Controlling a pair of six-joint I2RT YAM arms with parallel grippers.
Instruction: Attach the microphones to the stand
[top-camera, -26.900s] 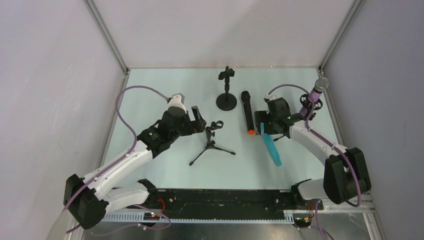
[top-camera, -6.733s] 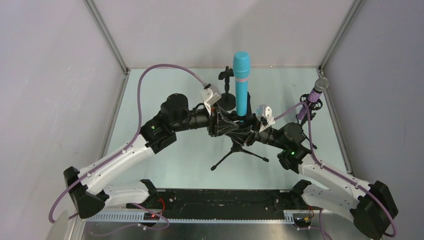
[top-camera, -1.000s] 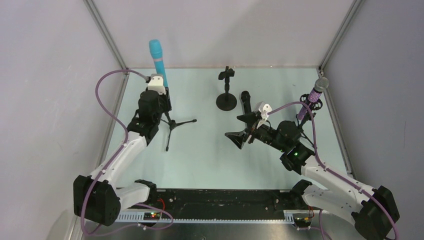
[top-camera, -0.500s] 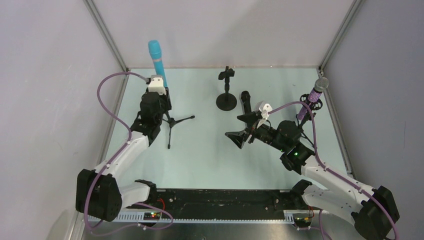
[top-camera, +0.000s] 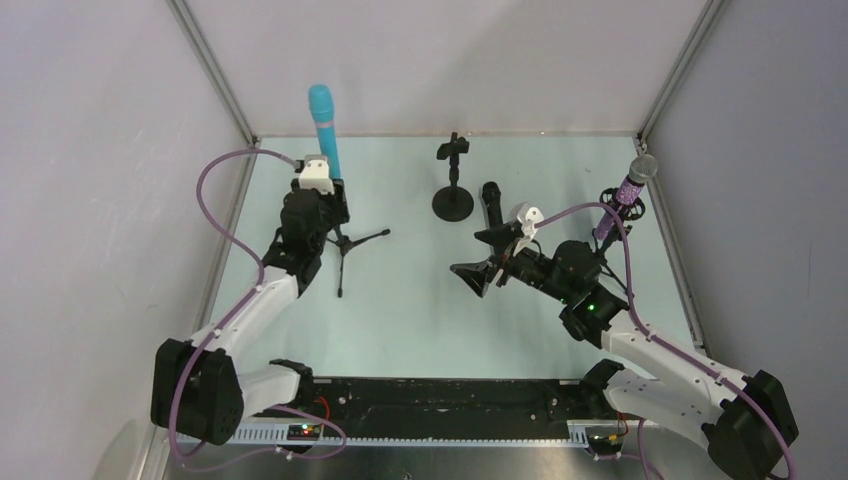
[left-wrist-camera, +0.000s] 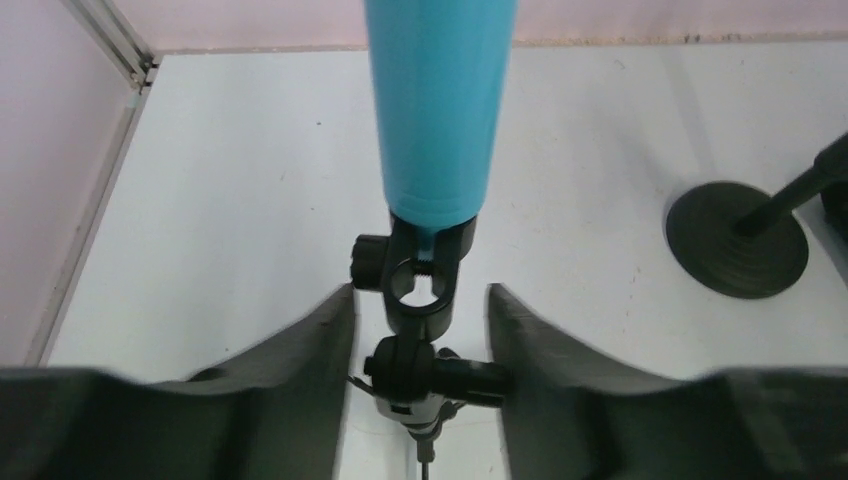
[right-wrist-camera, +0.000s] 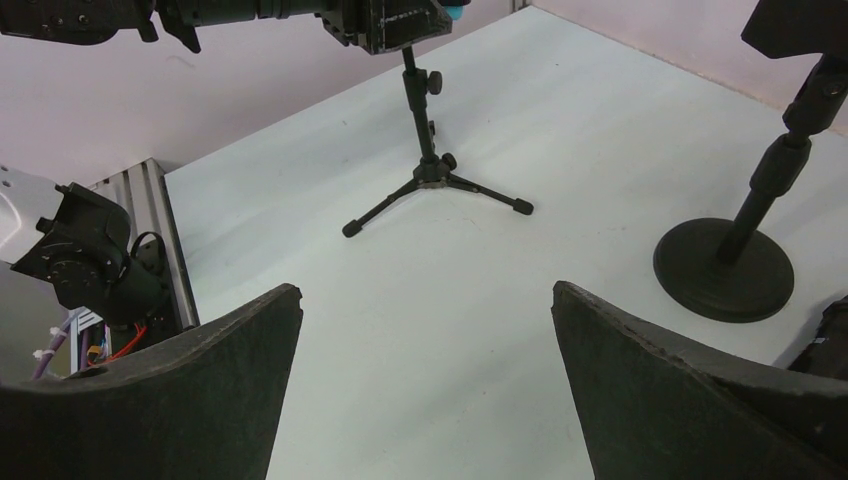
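The cyan microphone (top-camera: 322, 125) stands upright in the clip of the black tripod stand (top-camera: 343, 243) at the far left. My left gripper (top-camera: 322, 208) is opening around the stand's neck just under the clip (left-wrist-camera: 415, 290); the side knob touches one finger (left-wrist-camera: 545, 370). The cyan mic fills the top of the left wrist view (left-wrist-camera: 440, 100). The black microphone (top-camera: 491, 200) lies on the table beside the round-base stand (top-camera: 453, 203), whose clip is empty. The glittery purple microphone (top-camera: 632, 183) sits in a small stand at the right. My right gripper (top-camera: 478, 268) is open and empty above the table's middle.
The right wrist view shows the tripod stand (right-wrist-camera: 430, 160), the round-base stand (right-wrist-camera: 725, 270) and a black edge of the lying mic (right-wrist-camera: 832, 340). Aluminium frame posts and grey walls close in the table (top-camera: 420, 320) on three sides.
The cyan microphone has gone from lying on the table to standing upright, and my left wrist shifted a good way. The tripod legs and the right arm have moved too.
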